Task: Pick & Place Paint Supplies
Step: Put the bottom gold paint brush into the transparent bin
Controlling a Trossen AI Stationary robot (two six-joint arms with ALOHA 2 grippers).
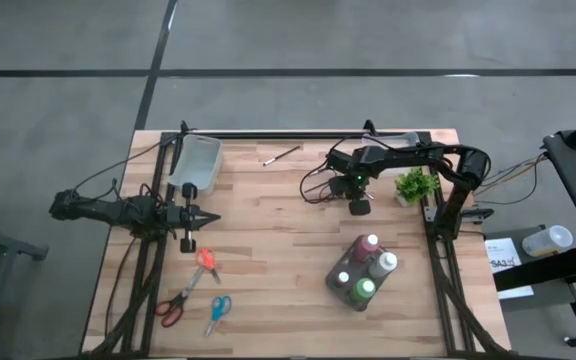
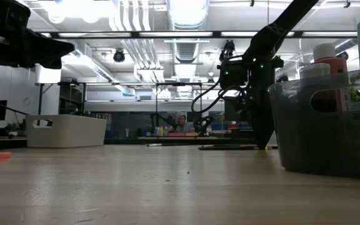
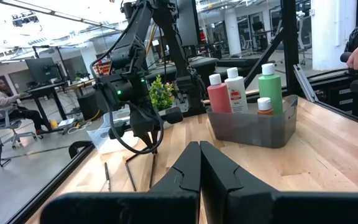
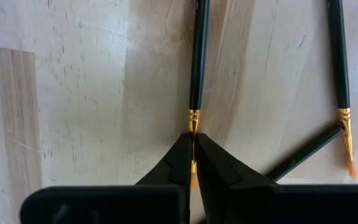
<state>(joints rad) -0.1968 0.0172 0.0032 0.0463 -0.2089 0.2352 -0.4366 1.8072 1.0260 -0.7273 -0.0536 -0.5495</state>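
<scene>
Three thin dark paintbrushes lie on the wooden table under my right gripper (image 4: 193, 155): one (image 4: 197, 62) between the fingers, another (image 4: 337, 56) beside it, a third (image 4: 303, 152) slanting. My right gripper (image 1: 358, 207) points down at the far right, shut on the first brush. A fourth brush (image 1: 281, 155) lies farther back. The paint bottles, among them a green one (image 1: 366, 290) and a dark red one (image 1: 370, 244), stand in a grey bin (image 1: 340, 262). My left gripper (image 1: 208, 217) waits shut and level at the left. My right gripper pinches the brush between its two fingertips at the gold ferrule (image 4: 193, 121), where the bristles begin. The fingers come from above, pointing down, one on either side of the thin shaft. The brush lies flat on the table, its dark handle running away from the fingers.
A white bin (image 1: 196, 165) stands at the far left and a small green plant (image 1: 415, 185) by the right arm's base. Red scissors (image 1: 173, 305), blue scissors (image 1: 218, 310) and an orange tool (image 1: 206, 260) lie near the front left. A person sits in the room beyond.
</scene>
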